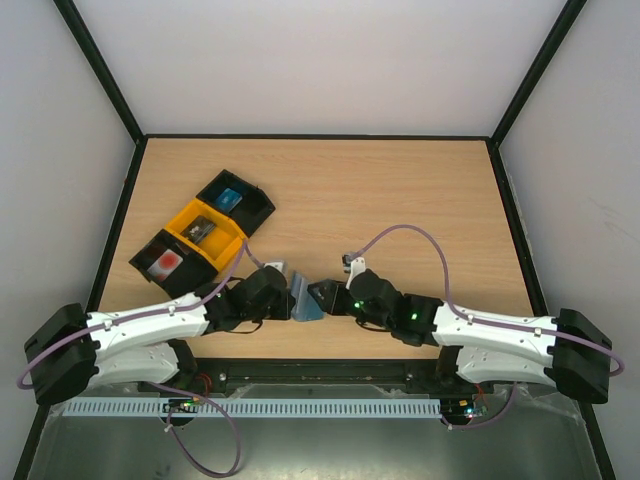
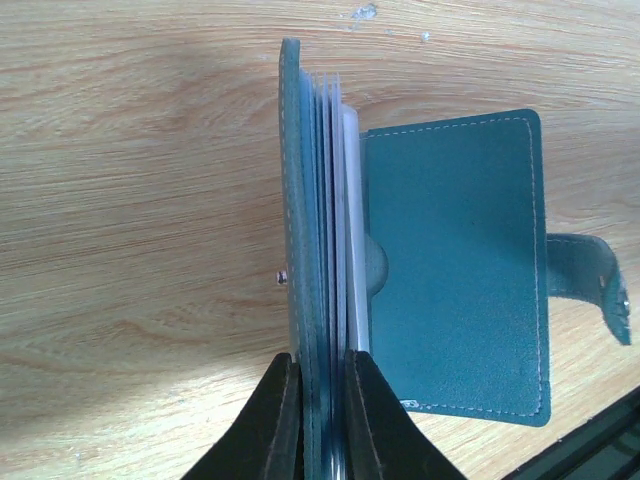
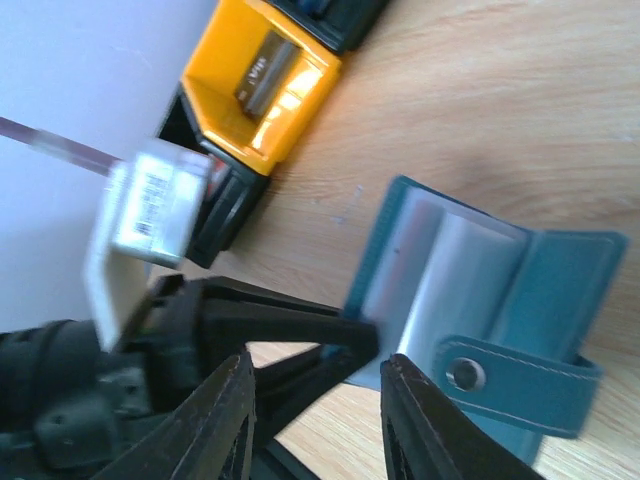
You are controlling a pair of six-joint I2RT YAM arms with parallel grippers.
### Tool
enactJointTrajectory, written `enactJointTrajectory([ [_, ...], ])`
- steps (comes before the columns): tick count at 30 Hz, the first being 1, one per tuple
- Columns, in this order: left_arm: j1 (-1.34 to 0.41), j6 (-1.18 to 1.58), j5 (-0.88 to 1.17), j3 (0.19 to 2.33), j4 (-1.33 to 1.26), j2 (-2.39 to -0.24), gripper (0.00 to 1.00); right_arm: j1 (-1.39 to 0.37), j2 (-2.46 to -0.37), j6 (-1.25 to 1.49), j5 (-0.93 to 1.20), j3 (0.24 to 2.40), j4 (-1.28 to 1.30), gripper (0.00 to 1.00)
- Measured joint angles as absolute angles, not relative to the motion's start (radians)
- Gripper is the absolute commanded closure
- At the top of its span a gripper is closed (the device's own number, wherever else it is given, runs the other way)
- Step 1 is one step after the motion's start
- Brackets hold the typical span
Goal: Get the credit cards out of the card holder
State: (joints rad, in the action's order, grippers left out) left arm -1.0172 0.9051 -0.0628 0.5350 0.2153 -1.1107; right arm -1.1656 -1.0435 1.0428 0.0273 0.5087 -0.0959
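The blue-grey card holder (image 1: 305,298) stands open on edge near the table's front edge, between my two grippers. My left gripper (image 2: 322,400) is shut on its upright half, where the thin edges of the credit cards (image 2: 345,200) show, packed side by side. The other flap (image 2: 450,260) hangs open above the wood, its snap tab (image 2: 600,290) sticking out to the right. My right gripper (image 3: 318,400) is open just short of the card holder (image 3: 560,290), with nothing between its fingers. A pale inner face (image 3: 440,270) of the holder is turned toward it.
Three joined trays sit at the back left. There is a black one with a blue item (image 1: 235,200), a yellow one (image 1: 205,232) with a dark item, and a black one with something white and red (image 1: 165,262). Black frame rails border the table (image 1: 400,190).
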Motion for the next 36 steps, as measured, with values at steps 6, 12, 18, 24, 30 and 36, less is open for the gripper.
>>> enactJointTrajectory([
  [6, -1.03, 0.905, -0.093, 0.567, 0.26, -1.128, 0.97, -1.166, -1.029, 1.034, 0.03, 0.542, -0.12, 0.71],
  [12, -1.04, 0.905, -0.11, 0.577, 0.269, -1.129, 0.97, -1.166, -1.092, 1.029, 0.023, 0.541, -0.156, 0.75],
  [18, -1.049, 0.922, -0.113, 0.575, 0.283, -1.13, 0.97, -1.166, -1.237, 1.017, 0.014, 0.519, -0.216, 0.77],
  [24, -1.052, 0.953, -0.091, 0.516, 0.268, -1.094, 0.9, -1.166, -1.384, 1.005, 0.015, 0.439, -0.311, 0.77],
  [30, -1.054, 1.002, -0.036, 0.433, 0.184, -1.005, 0.77, -1.166, -1.459, 0.992, 0.032, 0.377, -0.429, 0.77],
  [36, -1.055, 1.021, -0.003, 0.391, 0.097, -0.973, 0.76, -1.166, -1.467, 0.981, 0.032, 0.359, -0.479, 0.77],
])
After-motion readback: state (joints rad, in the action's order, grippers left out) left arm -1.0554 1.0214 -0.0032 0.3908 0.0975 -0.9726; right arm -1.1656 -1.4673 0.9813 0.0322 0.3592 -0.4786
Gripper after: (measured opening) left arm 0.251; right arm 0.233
